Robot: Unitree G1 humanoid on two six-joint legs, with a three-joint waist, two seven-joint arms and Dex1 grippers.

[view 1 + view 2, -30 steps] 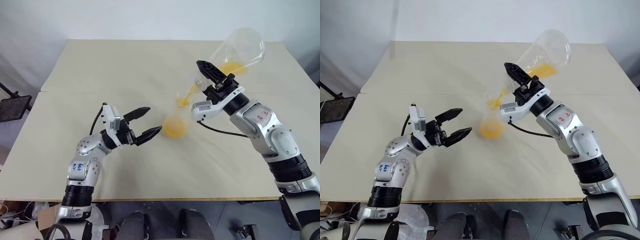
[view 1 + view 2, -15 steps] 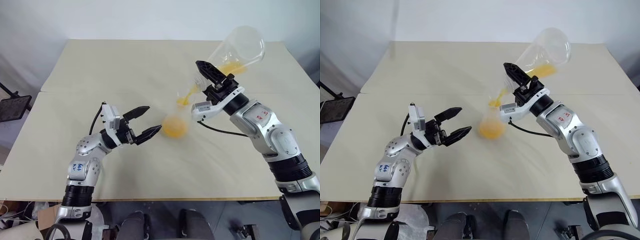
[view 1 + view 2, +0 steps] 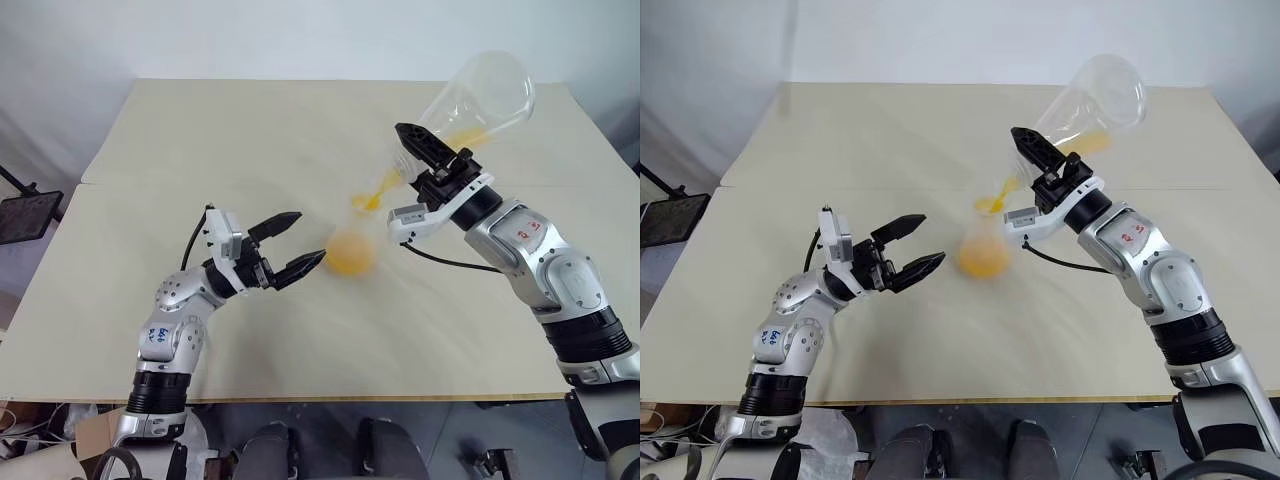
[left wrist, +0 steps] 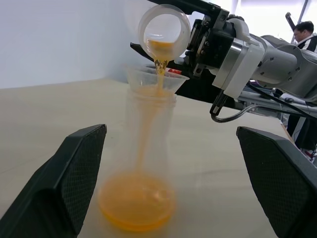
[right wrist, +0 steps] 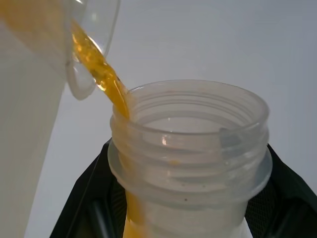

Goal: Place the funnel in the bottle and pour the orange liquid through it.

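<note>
the right pincer (image 3: 1032, 160) is clamped on the neck of a large clear flask (image 3: 1095, 100), tipped so the orange liquid (image 4: 159, 67) streams into the funnel (image 4: 156, 78) seated in the bottle (image 4: 143, 163) mid-bench (image 3: 200, 130). the left pincer (image 3: 290, 245) is spread wide just left of the bottle, not touching it.
</note>
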